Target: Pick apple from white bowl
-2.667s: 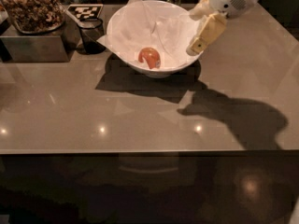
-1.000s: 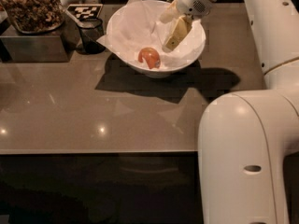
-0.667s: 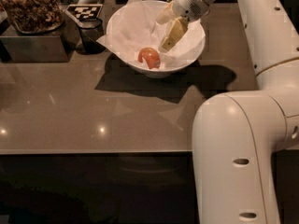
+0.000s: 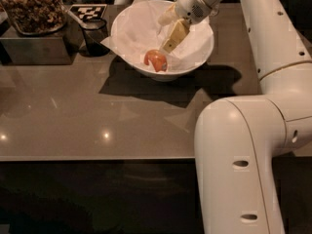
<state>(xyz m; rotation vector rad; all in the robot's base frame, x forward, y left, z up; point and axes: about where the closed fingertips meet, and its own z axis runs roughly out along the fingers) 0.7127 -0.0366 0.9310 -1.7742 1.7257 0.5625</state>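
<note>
Apple in white bowl, tool spread just beside it

Dim room, warm brownish cast. Light from overhead: small bright glints on the glossy tabletop near its front edge. White bowl is the brightest patch. Gripper over the bowl's inside, lit from above. Dark shadow of bowl and arm spreads across the table. Foreground below the table is nearly black.

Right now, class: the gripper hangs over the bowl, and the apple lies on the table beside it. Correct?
No. The camera view shows the apple inside the bowl, not on the table. The gripper does hang over the bowl.
</note>
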